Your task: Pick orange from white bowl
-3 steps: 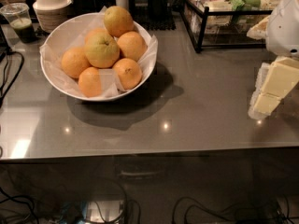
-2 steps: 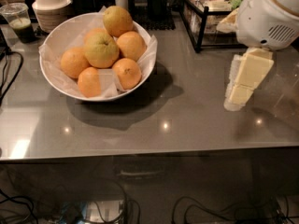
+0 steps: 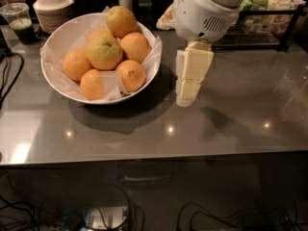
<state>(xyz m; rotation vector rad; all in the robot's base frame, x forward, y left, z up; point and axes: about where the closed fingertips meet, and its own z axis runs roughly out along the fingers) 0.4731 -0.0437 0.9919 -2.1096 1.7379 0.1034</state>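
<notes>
Grey glossy counter (image 3: 231, 124), clutter behind. Gripper (image 3: 185, 99) hangs tip-down just right of white bowl (image 3: 61, 32), outside rim, well above counter; can't tell how far open, nothing seen in it. Orange (image 3: 121, 20) sits at bowl's back edge, on top of other fruit. Step: approach. Next, prob.: pass over rim, shift back-left, descend on orange w/o nudging neighbours.

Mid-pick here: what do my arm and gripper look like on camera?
The gripper is pale cream, blocky and stepped in segments, just right of the white bowl over the grey table. The arm above it is a rounded white housing with a patch of small vent holes and a tan ring on top. No cables or markings show.
</notes>
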